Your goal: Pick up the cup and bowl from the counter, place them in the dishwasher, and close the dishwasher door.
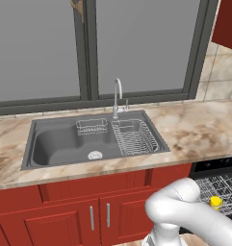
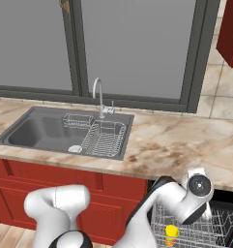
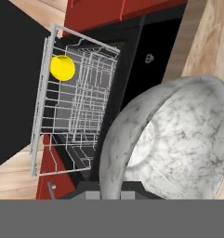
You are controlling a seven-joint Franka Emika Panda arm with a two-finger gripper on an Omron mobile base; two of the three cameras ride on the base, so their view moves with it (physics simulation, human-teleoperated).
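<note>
— White and grey marbled, that is the bowl? Where is it?

— Yes. It is very close in the hand view, tilted, and it covers the lower right part. It sits just at the claw, beside the open dishwasher.

— Is the claw clamped on it?

— I cannot tell. The fingertips are hidden under the bowl's rim, so the gap between them is not visible. The bowl seems to touch the claw, but the grip itself I cannot see.

— And the cup?

— A yellow cup stands in the wire rack of the dishwasher. The rack is pulled out over the black dishwasher door. From the right base view the cup is small, behind the arm.

— What is hard to see?

— The dishwasher is cut off at the picture edge in both base views, and the arm covers part of the rack. The tabletop with the dark grey sink is well visible; a drying basket lies in the sink.
</note>
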